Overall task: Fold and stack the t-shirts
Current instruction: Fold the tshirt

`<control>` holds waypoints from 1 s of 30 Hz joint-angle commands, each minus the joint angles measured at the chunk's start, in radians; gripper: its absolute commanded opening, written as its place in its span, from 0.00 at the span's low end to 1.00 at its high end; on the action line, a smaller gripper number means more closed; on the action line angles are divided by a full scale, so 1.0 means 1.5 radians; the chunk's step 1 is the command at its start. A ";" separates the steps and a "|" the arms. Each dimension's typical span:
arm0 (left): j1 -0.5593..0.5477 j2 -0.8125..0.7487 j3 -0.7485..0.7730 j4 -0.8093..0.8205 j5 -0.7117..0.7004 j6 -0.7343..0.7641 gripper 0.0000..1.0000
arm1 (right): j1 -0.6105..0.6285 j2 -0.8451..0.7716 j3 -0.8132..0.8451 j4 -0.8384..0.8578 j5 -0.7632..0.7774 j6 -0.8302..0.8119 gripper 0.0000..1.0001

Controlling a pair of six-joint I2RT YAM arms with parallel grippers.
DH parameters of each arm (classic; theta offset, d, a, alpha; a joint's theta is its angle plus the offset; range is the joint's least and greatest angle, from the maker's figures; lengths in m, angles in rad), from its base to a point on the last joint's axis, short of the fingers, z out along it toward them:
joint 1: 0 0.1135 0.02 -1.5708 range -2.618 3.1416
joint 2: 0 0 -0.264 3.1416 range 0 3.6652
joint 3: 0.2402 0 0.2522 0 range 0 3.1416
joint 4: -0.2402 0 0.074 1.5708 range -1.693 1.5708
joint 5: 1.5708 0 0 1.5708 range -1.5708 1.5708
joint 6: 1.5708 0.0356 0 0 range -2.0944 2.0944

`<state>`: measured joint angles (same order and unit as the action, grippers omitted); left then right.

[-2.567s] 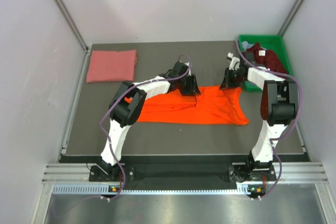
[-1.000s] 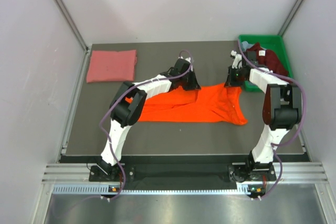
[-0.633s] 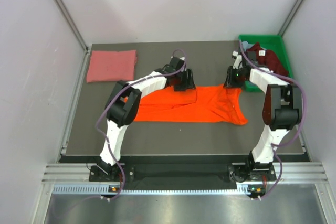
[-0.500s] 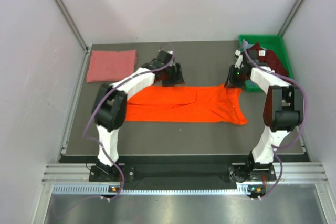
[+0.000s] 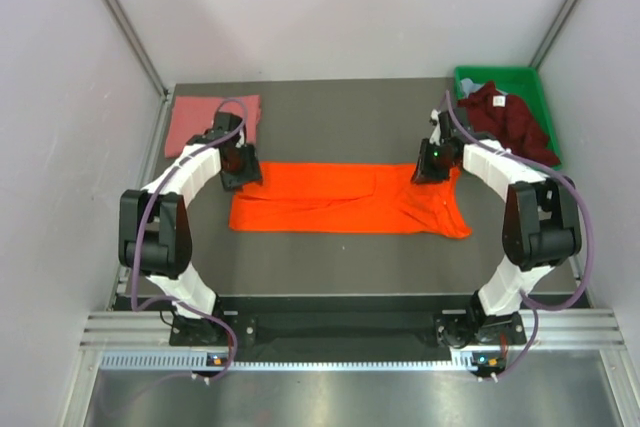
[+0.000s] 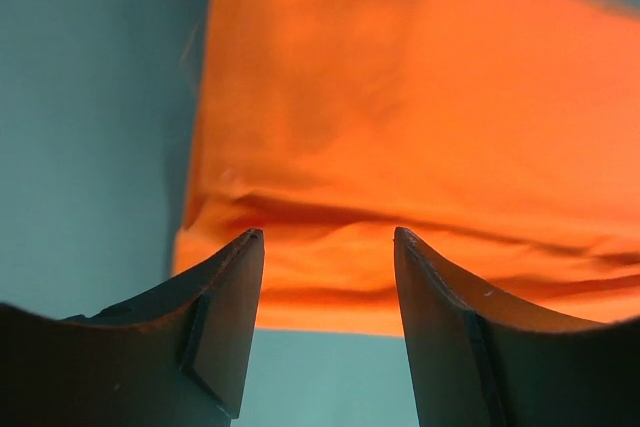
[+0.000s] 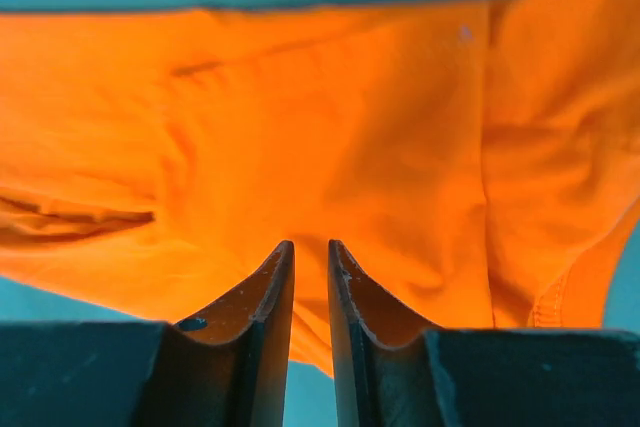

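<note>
Swung out from the middle of the cloth's far edge, the left gripper (image 5: pixel 239 169) now sits over the far left corner of the orange t-shirt (image 5: pixel 340 199), and the left half of that shirt still lies as a long flat band; the right gripper (image 5: pixel 429 163) has shifted only a little and stands over the shirt's far edge near its right end. Spread across the middle of the dark tabletop (image 5: pixel 340 117), the orange t-shirt runs left to right, smooth along most of its length, with a loose flap spreading toward the near right. Seen from the left wrist, that gripper is released: its two fingers (image 6: pixel 215 317) stand well apart with nothing between them, the shirt's corner and a strip of bare tabletop showing in the gap. Seen from the right wrist, the fingers (image 7: pixel 262 337) are drawn close with only a narrow slit between them; orange cloth shows through the slit, lying below, and no fold is seen pinched. A salmon pink t-shirt (image 5: pixel 195 127) lies folded in the far left corner of the tabletop, with the left arm (image 5: pixel 185 160) crossing its near right part. At the far right a green bin (image 5: pixel 500 74) holds a crumpled maroon t-shirt (image 5: pixel 510 122) that covers most of its inside, and a bit of pale blue-grey cloth (image 5: pixel 487 86) peeks out behind it
</note>
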<state>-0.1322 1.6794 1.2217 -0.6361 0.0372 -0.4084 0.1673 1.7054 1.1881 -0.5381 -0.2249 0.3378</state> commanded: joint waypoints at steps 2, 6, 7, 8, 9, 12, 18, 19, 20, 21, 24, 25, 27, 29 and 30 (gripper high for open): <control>0.010 -0.027 -0.030 -0.029 -0.081 0.075 0.60 | -0.004 0.017 -0.028 0.036 0.004 0.025 0.20; 0.010 -0.027 -0.039 -0.056 -0.134 0.102 0.60 | -0.005 0.045 -0.039 0.045 0.008 0.024 0.19; 0.010 -0.032 -0.043 -0.050 -0.136 0.105 0.60 | -0.005 0.048 -0.040 0.049 0.008 0.024 0.19; 0.010 -0.036 -0.053 -0.042 -0.135 0.109 0.60 | -0.006 0.049 -0.041 0.053 0.005 0.025 0.19; 0.010 -0.040 -0.056 -0.040 -0.138 0.110 0.60 | -0.006 0.052 -0.042 0.058 0.002 0.026 0.19; 0.009 -0.038 -0.055 -0.039 -0.148 0.115 0.60 | -0.010 0.054 -0.039 0.062 -0.003 0.023 0.19; 0.010 -0.022 -0.058 -0.020 -0.115 0.100 0.60 | -0.020 0.051 -0.038 0.066 -0.010 0.010 0.19; 0.010 -0.018 -0.057 -0.017 -0.105 0.100 0.60 | -0.022 0.051 -0.038 0.065 -0.009 0.009 0.19; 0.010 -0.013 -0.053 -0.017 -0.101 0.099 0.59 | -0.024 0.051 -0.039 0.066 -0.009 0.007 0.19; 0.010 0.000 -0.050 -0.020 -0.098 0.099 0.58 | -0.026 0.052 -0.040 0.066 -0.010 0.005 0.19; 0.010 0.012 -0.046 -0.019 -0.101 0.099 0.51 | -0.030 0.054 -0.045 0.066 -0.007 0.002 0.18; 0.010 0.013 -0.047 -0.019 -0.105 0.098 0.49 | -0.031 0.055 -0.048 0.068 -0.007 0.001 0.18; 0.010 0.021 -0.049 -0.018 -0.113 0.099 0.43 | -0.033 0.059 -0.050 0.069 0.000 0.002 0.18; 0.011 0.029 -0.045 -0.018 -0.128 0.099 0.29 | -0.034 0.061 -0.054 0.070 0.007 0.002 0.17; 0.011 0.038 -0.041 -0.019 -0.132 0.098 0.18 | -0.035 0.064 -0.053 0.069 0.008 0.001 0.17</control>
<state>-0.1219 1.7184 1.1423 -0.6811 -0.1303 -0.2661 0.1261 1.7897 1.1187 -0.4591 -0.2279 0.3508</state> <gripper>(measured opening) 0.234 0.176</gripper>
